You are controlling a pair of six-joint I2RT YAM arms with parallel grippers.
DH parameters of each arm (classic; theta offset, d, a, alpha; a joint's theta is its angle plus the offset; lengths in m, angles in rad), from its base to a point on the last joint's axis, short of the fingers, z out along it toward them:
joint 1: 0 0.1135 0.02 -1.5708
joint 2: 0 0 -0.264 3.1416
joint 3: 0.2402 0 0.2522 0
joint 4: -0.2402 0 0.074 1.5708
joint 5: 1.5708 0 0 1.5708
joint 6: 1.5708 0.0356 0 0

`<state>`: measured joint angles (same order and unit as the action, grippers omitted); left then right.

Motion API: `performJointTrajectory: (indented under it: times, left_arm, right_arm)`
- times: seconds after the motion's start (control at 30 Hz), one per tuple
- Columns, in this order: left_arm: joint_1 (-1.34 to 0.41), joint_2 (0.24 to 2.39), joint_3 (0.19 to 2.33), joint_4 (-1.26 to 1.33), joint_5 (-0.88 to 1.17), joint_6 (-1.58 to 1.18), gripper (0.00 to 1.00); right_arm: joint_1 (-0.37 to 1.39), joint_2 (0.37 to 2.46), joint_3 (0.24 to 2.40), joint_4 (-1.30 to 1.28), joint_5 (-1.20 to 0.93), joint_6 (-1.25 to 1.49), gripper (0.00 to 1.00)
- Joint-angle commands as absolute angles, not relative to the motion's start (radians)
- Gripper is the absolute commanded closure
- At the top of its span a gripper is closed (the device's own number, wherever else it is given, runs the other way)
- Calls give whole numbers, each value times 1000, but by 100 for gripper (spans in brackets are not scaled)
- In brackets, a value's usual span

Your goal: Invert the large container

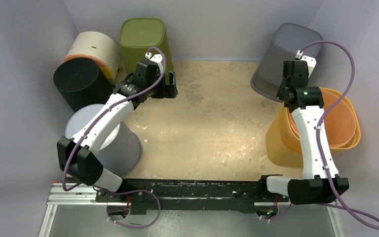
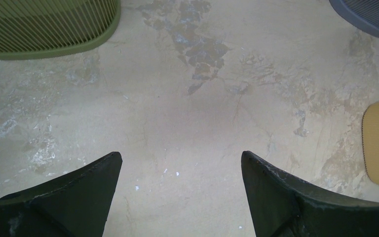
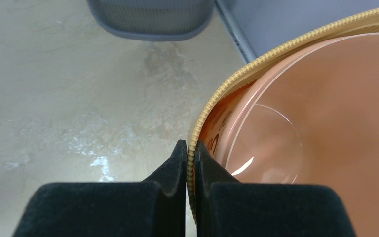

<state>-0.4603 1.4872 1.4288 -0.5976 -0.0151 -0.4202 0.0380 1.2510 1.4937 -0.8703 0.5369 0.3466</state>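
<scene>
The large container is a yellow ribbed basket (image 1: 279, 144) at the right edge of the table, standing open side up with an orange bin (image 1: 346, 120) nested inside it. My right gripper (image 3: 191, 148) is shut on the basket's yellow rim (image 3: 237, 74), one finger outside and one inside beside the orange bin (image 3: 325, 123). From above, the right gripper (image 1: 284, 96) sits at the basket's far left corner. My left gripper (image 1: 170, 86) hovers open over bare table near the back, and in its wrist view the left gripper (image 2: 181, 155) holds nothing.
A grey mesh bin (image 1: 286, 59) leans at the back right, just beyond the basket. A green bin (image 1: 142, 42), a cream bin (image 1: 94, 49) and a black cylinder (image 1: 77, 81) crowd the back left. A grey bin (image 1: 123, 148) stands under the left arm.
</scene>
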Motion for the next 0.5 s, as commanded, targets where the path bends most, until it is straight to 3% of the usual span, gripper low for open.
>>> performJointTrajectory:
  times: [0.0,0.23,0.47]
  left_arm:
    - [-459,1457,1454,-592,-36,-379,12]
    - [-459,1465,1467,-600,-44,-370,11]
    - [-459,1475,1477,-606,-53,-369,11]
  right_arm:
    - [45,1280,1593,-682,447,316,100]
    - [72,1429,1776,-650,318,349,100]
    - [208,1609,1927,-607,260,386,100]
